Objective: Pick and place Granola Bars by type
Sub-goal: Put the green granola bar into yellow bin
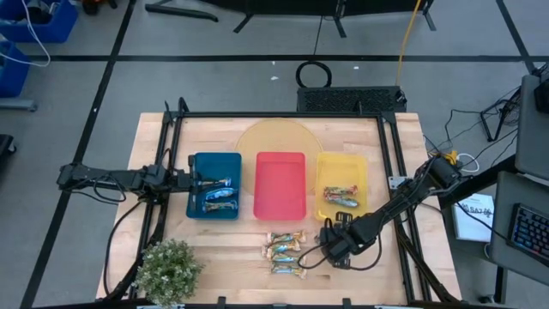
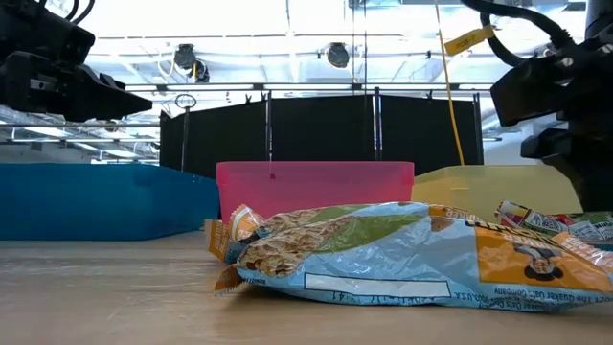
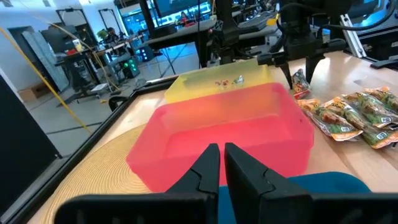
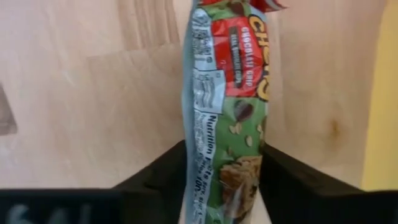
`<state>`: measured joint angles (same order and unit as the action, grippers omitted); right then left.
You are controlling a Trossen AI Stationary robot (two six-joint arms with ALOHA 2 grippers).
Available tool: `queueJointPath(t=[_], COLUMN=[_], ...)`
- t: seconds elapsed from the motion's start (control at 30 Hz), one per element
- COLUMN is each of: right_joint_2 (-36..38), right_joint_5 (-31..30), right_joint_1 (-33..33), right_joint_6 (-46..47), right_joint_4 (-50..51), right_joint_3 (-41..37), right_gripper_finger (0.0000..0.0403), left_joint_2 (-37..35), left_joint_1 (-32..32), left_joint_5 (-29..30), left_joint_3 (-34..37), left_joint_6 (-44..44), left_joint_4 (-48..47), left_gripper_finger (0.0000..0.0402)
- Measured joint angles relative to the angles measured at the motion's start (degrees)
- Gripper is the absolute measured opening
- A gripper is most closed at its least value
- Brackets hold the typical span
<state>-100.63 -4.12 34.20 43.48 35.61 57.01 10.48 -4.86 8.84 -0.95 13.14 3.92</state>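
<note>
**Colours on the desk**

I see a pale wood desk (image 1: pixel 223 257) carrying three trays: blue tray (image 1: pixel 199 206), red tray (image 1: pixel 280 184), yellow tray (image 1: pixel 330 167). A tan round mat (image 1: pixel 274 137) lies behind them. My right hand (image 4: pixel 217 186), black, is closing around a red-and-green bar (image 4: pixel 227 93) with a white text panel. The loose bars (image 1: pixel 285 251) show blue, orange and gold. The blue tray's bars (image 1: pixel 216 195) look blue and white. A green plant (image 1: pixel 167 270) sits at one corner.
</note>
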Motion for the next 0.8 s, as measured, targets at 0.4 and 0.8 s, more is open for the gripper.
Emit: queueJointPath(t=[0.4,0.8], right_joint_2=[11.8,31.4], right_joint_5=[-0.4,-24.4], right_joint_1=[0.0,-11.0], right_joint_6=[-9.0,-14.8], right_joint_4=[-1.9,17.8], right_joint_3=[-0.3,-0.2], right_gripper_finger=[0.0023,0.0035], left_joint_2=[0.0,0.0], left_joint_1=[-0.1,0.0], left_joint_5=[0.0,0.0], left_joint_3=[0.0,0.0], left_joint_6=[-1.8,-5.4], left_joint_4=[-1.8,-1.9], left_gripper_finger=[0.0031,0.0031])
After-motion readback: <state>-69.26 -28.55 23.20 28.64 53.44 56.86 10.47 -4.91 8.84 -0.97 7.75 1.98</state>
